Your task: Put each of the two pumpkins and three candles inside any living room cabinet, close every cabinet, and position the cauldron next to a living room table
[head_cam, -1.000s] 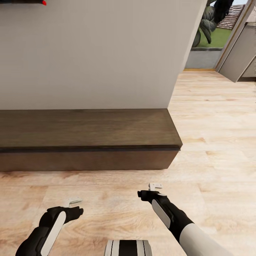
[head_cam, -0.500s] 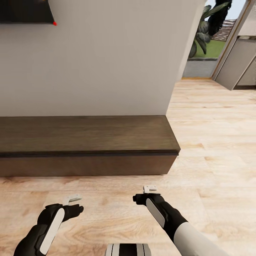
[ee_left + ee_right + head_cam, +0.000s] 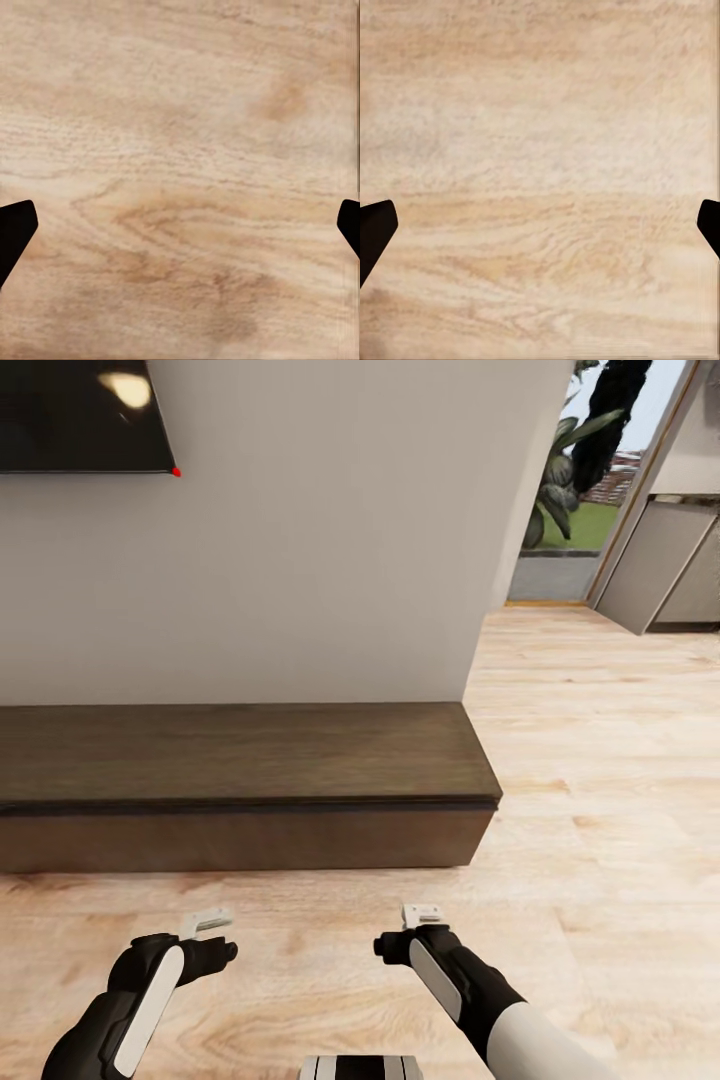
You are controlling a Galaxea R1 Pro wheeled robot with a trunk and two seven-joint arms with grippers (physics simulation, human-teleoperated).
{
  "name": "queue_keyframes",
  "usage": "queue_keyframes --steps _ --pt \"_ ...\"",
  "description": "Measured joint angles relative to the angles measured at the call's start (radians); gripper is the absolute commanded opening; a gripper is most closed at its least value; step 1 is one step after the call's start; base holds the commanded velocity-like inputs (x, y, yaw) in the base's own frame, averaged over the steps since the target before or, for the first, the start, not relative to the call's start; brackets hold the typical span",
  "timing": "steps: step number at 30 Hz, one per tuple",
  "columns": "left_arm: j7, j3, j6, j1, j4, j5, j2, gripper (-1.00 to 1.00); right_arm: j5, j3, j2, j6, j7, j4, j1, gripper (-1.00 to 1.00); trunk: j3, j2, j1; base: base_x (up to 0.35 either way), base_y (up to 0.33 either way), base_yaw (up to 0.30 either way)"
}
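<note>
Cabinet (image 3: pixel 240 785) is the one task thing in sight: a long low dark brown wood unit that stands on the floor against the pale wall (image 3: pixel 320 560), across the middle of the head view. Its flat top is bare and its front is closed flat. Its right end stops where the wall ends.

In front of it lies the light wooden floor (image 3: pixel 600 780), and both arms hang low over this floor, near the cabinet but not touching it. The left gripper (image 3: pixel 207 920) is at the lower left of the head view; in the left wrist view its dark fingers (image 3: pixel 15 232) stand wide apart at the two edges, with nothing between them, only floor grain. The right gripper (image 3: pixel 421 911) is near the lower middle; its fingers (image 3: pixel 375 229) are also spread wide and hold nothing.

On the wall above the cabinet's left part hangs a dark screen (image 3: pixel 80 415). To the far right, past the wall's corner, there are green plants (image 3: pixel 565 470) and a grey door panel (image 3: pixel 655 565).
</note>
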Motion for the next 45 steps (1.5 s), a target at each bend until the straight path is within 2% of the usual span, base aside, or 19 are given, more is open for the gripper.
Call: queue_keyframes --steps 11,35,39,45 --pt "0.000 0.000 0.000 0.000 0.000 0.000 0.001 1.00 -0.004 0.000 0.002 0.000 0.001 0.003 0.000 1.00 0.042 0.004 -0.006 0.000 0.000 0.000" --pt "0.005 -0.003 -0.003 0.000 0.016 0.000 -0.001 1.00 -0.006 -0.003 0.003 0.002 0.002 0.002 0.000 1.00 0.118 0.172 -0.098 0.000 0.000 0.000" --pt "0.006 -0.025 -0.008 0.000 0.043 -0.001 -0.001 1.00 -0.007 -0.004 0.003 0.002 0.003 0.002 0.000 1.00 0.130 0.200 -0.113 0.000 0.000 0.000" --pt "0.007 -0.034 -0.012 0.000 0.084 -0.002 -0.001 1.00 -0.007 -0.006 0.003 0.001 0.003 0.003 0.000 1.00 0.149 0.242 -0.136 0.000 0.000 0.000"
